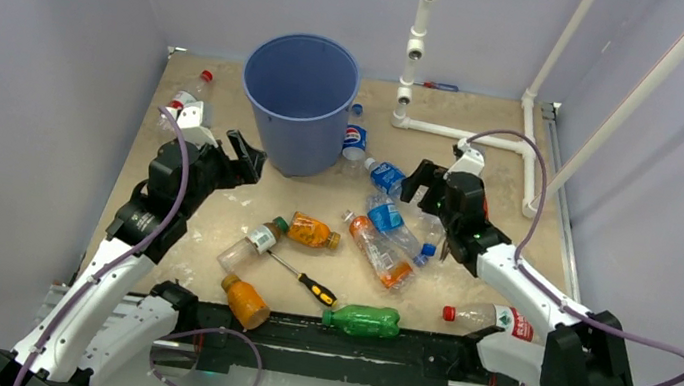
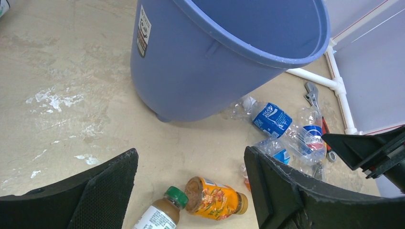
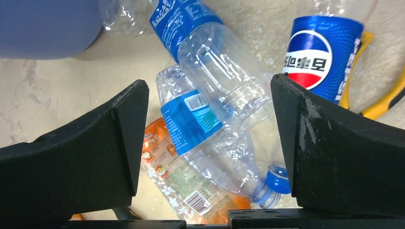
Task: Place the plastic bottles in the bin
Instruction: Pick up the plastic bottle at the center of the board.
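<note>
The blue bin (image 1: 298,96) stands upright at the back middle of the table. Several plastic bottles lie around it. My left gripper (image 1: 239,160) hangs open and empty beside the bin (image 2: 215,62), above an orange bottle (image 2: 217,198) and a green-capped bottle (image 2: 160,214). My right gripper (image 1: 420,186) is open over a pile of crushed clear bottles. In the right wrist view its fingers (image 3: 119,138) straddle a blue-labelled, blue-capped bottle (image 3: 200,129), which lies on an orange-labelled bottle (image 3: 181,176). A Pepsi bottle (image 3: 320,52) lies further off.
A yellow-and-black screwdriver (image 1: 305,281) lies mid-table. A green bottle (image 1: 362,320), an orange bottle (image 1: 245,301) and a red-capped bottle (image 1: 487,317) rest near the front edge; another red-capped one (image 1: 193,89) sits back left. White pipes (image 1: 467,135) run along the back right. A wrench (image 2: 313,95) lies by them.
</note>
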Controlling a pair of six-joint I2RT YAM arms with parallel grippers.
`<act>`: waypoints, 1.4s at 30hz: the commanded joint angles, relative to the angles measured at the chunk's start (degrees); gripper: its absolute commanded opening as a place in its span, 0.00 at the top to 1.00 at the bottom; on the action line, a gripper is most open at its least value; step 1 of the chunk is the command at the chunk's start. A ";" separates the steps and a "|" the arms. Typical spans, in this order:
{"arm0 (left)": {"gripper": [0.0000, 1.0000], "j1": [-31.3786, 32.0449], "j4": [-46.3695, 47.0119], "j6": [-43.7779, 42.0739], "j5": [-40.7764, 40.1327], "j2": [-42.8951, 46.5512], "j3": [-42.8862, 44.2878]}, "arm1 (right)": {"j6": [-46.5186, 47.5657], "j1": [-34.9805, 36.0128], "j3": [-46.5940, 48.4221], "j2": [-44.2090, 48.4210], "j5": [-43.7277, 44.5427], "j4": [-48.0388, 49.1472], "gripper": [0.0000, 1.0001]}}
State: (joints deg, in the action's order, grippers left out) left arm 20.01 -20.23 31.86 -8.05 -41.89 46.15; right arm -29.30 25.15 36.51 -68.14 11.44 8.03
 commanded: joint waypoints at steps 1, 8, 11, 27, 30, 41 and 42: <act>0.19 0.11 2.47 -0.48 0.76 0.23 -0.13 | 2.35 -0.08 5.23 -0.33 4.93 -2.48 0.05; 0.19 0.03 2.45 -0.26 1.18 0.01 -0.12 | 6.36 0.01 16.52 -16.87 2.69 -5.10 0.05; 0.19 0.03 2.33 -0.30 1.46 0.34 -0.16 | 8.99 0.26 18.41 -19.58 0.20 -5.23 0.04; 0.19 0.03 2.80 -0.20 2.61 0.23 -0.43 | 11.81 1.96 17.20 -25.02 -2.81 -7.60 0.20; 0.20 0.03 2.83 -0.15 2.43 0.16 -0.36 | 11.80 2.13 17.22 -25.33 -3.71 -7.92 0.16; 0.20 -0.06 2.91 -0.13 2.97 -0.22 -0.47 | 11.52 3.81 16.39 -29.51 -3.26 -7.69 0.19; 0.20 -0.06 2.91 -0.14 2.98 -0.21 -0.52 | 11.39 3.85 16.52 -30.09 -2.72 -7.80 0.19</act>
State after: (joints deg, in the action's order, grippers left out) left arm 20.01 -20.10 31.86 -5.93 -42.30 46.04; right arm -17.93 28.82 53.56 -96.31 7.81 0.12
